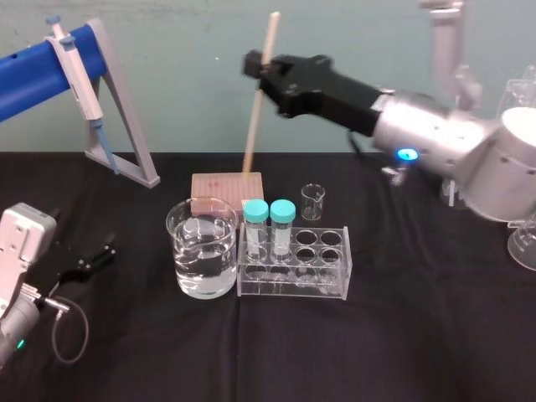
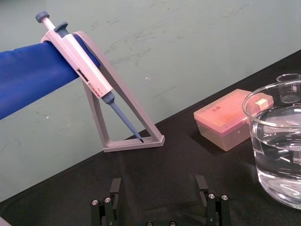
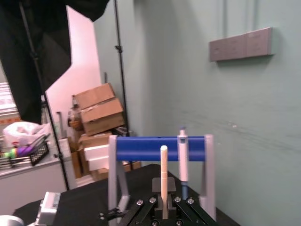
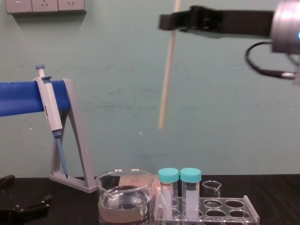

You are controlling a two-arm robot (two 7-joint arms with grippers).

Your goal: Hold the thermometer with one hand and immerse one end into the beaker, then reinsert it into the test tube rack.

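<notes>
Clamping the thermometer (image 1: 258, 109) near its top, the right gripper (image 1: 266, 71) hangs it slightly tilted, well above the beaker (image 1: 203, 251) and test tube rack (image 1: 333, 280) (height probably spares the rim before dipping). The left gripper (image 2: 158, 181) rests parked at lower left, fingers spread.

Right gripper (image 4: 168, 21) at top, closed on the thermometer (image 4: 167, 75) near its upper end. Rod slightly tilted, its lower tip free in the air, well above the glassware. Below: beaker (image 4: 124, 199) with clear liquid, just left of the rack (image 4: 234, 214). Two teal-capped tubes (image 4: 179, 185) stand in the rack's left holes.
</notes>
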